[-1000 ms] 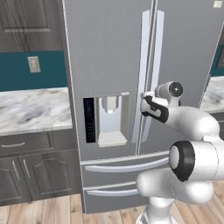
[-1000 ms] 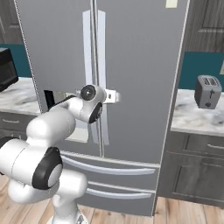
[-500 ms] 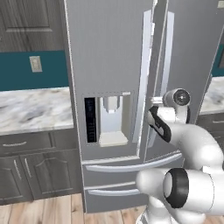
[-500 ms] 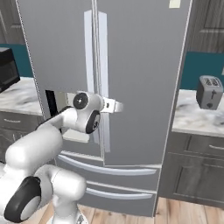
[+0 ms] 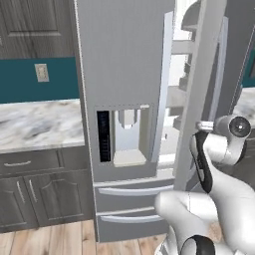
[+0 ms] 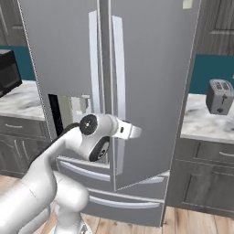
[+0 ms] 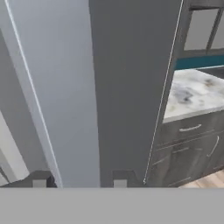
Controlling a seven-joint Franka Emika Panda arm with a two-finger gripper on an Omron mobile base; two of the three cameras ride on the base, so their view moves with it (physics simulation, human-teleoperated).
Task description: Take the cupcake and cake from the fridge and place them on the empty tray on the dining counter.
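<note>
Claw [image 7: 79, 183] clamped on the long handle [image 7: 72, 109] of the fridge [image 5: 124, 84] right door.
Smooth grey steel door swung partly ajar, white shelved interior [image 5: 182, 94] showing through the gap; dark square fingertips [image 7: 119, 180] straddling the pale vertical bar. Marbled wall counter [image 6: 208, 125] carrying a boxy grey toaster [image 6: 219, 96].
</note>
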